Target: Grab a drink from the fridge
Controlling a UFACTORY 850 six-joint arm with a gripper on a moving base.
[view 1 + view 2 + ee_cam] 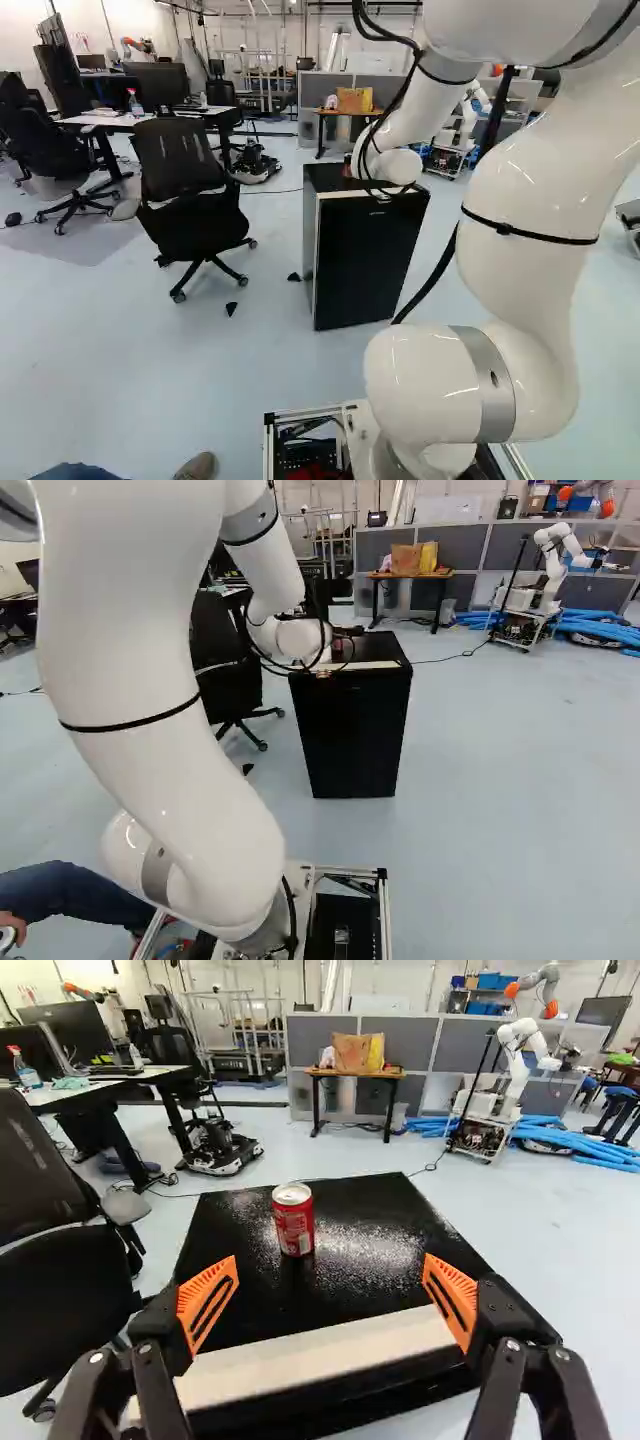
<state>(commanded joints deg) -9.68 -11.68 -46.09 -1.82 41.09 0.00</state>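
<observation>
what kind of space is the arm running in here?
Probably a robotics lab or workshop: another robot arm on a wheeled cart, a desk with monitors, and grey partitions across the room.

"Can you read anything there?"

"No word or number for certain. The red can (293, 1222) has pale lettering on its side in the wrist view, but it's too small and blurred for me to make out."

"And the black fridge (362, 265)?"

"In the left base view there's a small light mark high on its front, near the top edge. It could be print, but I can't tell the characters."

"What about that spray bottle (27, 1072) in the background of the wrist view?"

"It has a light and blue patch on its body, maybe a label. If there's wording on it, it's too tiny to read."
</observation>
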